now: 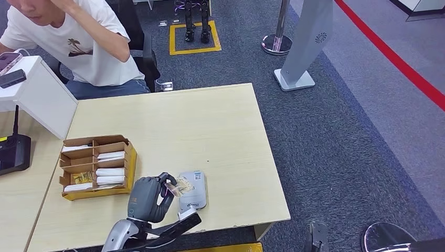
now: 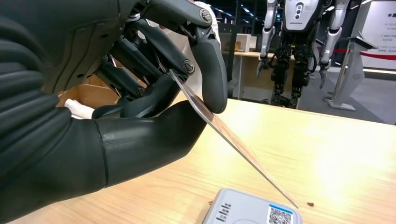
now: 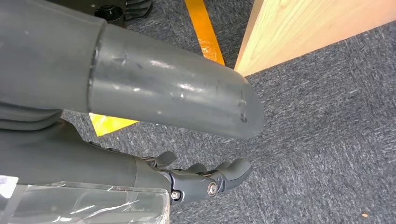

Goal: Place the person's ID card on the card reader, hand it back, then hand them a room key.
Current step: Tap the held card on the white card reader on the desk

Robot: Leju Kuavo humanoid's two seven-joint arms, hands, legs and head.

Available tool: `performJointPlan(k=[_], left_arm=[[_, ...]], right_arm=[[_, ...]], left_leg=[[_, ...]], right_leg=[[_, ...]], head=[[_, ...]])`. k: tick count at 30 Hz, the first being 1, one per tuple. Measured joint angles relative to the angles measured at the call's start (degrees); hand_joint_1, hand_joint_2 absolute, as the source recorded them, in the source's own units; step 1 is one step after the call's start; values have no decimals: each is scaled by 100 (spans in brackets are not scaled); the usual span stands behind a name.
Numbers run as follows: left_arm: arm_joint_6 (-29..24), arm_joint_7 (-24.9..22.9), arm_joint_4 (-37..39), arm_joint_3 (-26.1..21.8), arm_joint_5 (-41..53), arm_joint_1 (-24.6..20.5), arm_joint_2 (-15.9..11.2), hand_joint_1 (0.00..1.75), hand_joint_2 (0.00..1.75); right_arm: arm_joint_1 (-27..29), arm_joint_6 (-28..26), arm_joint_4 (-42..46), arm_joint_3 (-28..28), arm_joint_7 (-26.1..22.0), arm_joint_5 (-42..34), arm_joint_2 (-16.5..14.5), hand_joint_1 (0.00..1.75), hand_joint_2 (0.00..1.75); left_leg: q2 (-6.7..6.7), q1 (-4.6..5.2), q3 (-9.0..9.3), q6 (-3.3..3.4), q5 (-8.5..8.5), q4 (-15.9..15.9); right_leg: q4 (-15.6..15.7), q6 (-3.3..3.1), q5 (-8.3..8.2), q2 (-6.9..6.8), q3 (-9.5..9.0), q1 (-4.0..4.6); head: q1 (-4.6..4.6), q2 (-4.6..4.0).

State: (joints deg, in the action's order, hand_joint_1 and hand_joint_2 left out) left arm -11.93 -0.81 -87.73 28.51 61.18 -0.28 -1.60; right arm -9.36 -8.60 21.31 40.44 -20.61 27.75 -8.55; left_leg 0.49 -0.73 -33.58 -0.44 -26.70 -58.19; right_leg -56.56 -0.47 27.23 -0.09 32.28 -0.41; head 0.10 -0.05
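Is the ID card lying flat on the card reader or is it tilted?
Tilted. The left hand pinches the ID card at a slant, its lower corner just above the card reader; contact cannot be told.

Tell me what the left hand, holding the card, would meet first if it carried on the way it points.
Probably the grey card reader: the card that the left hand pinches slants toward it, tip just above.

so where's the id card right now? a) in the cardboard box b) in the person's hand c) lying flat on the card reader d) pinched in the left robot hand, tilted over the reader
d, the left robot hand pinches the ID card between thumb and a finger, and it slants down over the grey card reader, its lower edge close above it.
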Motion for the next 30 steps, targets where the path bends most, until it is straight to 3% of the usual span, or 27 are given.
performJointPlan(k=[9, 30], left_arm=[[-108, -70, -8, -38, -111, 113, 72, 175, 175], [-173, -185, 454, -560, -67, -205, 132, 175, 175]], right_arm=[[19, -1, 1, -38, 3, -25, 0, 0, 0], [-22, 10, 5, -252, 128, 47, 0, 0, 0]], left_leg=[[0, 0, 0, 0, 0, 0], [-1, 0, 0, 0, 2, 0]], right_leg=[[0, 0, 0, 0, 0, 0], [-1, 0, -1, -1, -1, 0]], head=[[0, -1], [1, 0]])
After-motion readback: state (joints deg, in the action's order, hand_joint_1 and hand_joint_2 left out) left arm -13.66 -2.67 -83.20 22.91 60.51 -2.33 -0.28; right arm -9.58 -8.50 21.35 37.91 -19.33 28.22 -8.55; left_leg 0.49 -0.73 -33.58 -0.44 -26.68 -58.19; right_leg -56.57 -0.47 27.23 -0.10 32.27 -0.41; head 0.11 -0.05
